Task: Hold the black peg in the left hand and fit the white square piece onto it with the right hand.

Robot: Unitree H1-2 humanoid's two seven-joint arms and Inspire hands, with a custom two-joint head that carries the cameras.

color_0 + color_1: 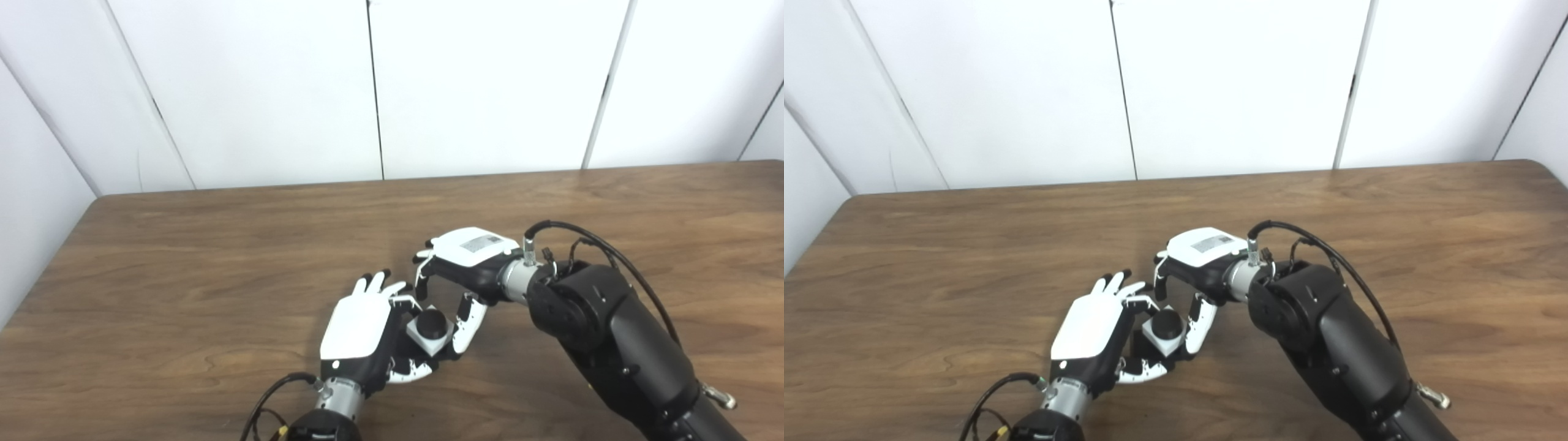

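Two hands meeting low over wooden table (184, 257): right hand, grip unclear, part closed around black peg (432, 323), white square piece (429, 340) seated around it; left hand part open beside.

The black peg (432, 323) is round on top, like a dark knob. It sticks up through the middle of the white square piece (430, 340). Only the top of the peg shows; the rest is hidden. The white square piece is a small flat block with a square shape. It sits around the peg, so the peg's round top pokes out above it. The block is tipped a little, with one corner pointing toward the near edge of the table. Both things are together, up off the brown wood, near the middle of the table's front part.
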